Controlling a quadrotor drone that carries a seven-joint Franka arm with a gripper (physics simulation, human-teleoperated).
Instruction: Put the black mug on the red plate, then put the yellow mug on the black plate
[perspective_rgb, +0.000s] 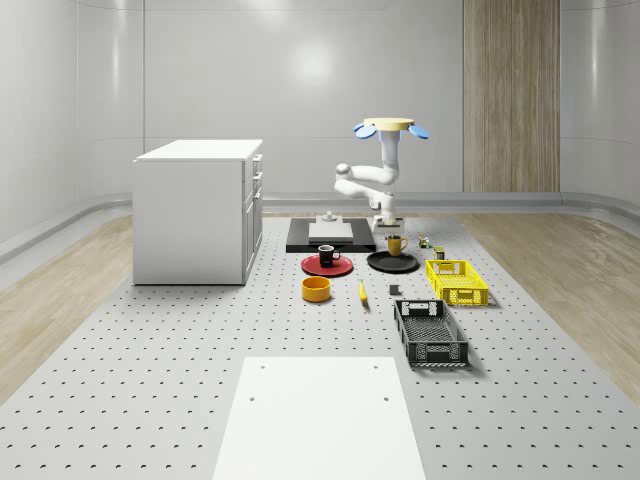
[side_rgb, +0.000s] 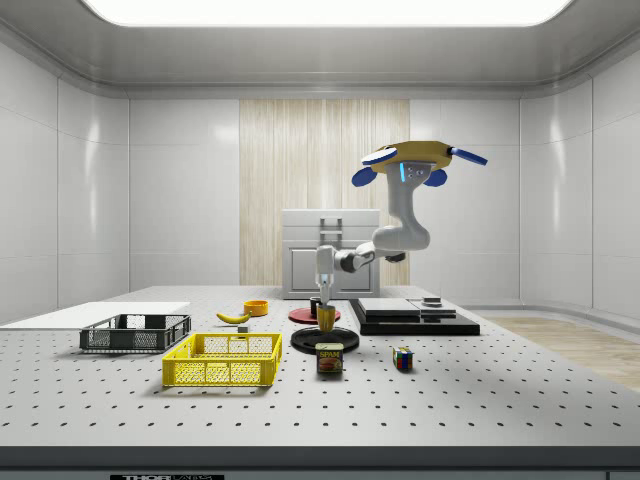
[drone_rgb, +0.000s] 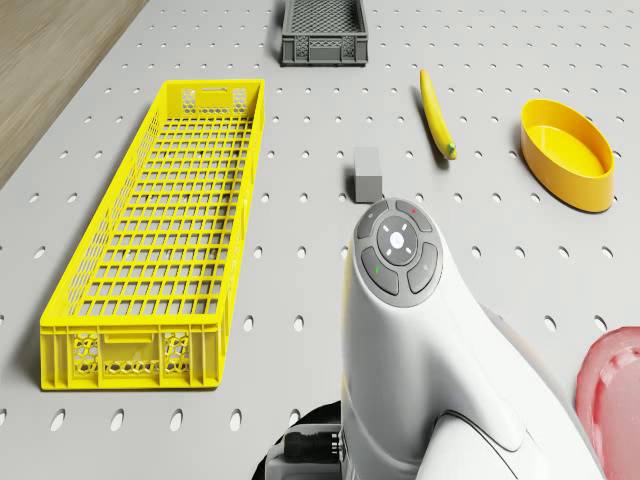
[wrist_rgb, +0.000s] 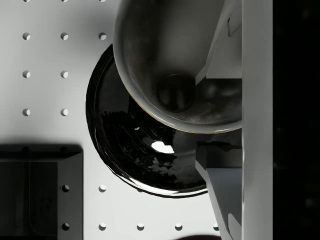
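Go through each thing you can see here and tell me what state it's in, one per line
black mug: upright on the red plate.
yellow mug: upright, over the black plate, let go by the gripper.
yellow crate: empty.
black crate: empty.
drone: hovering.

A simulated lab: perforated optical-bench table (perspective_rgb: 150, 380), bare glossy wall panels (perspective_rgb: 300, 90), a white cabinet (perspective_rgb: 195, 215).
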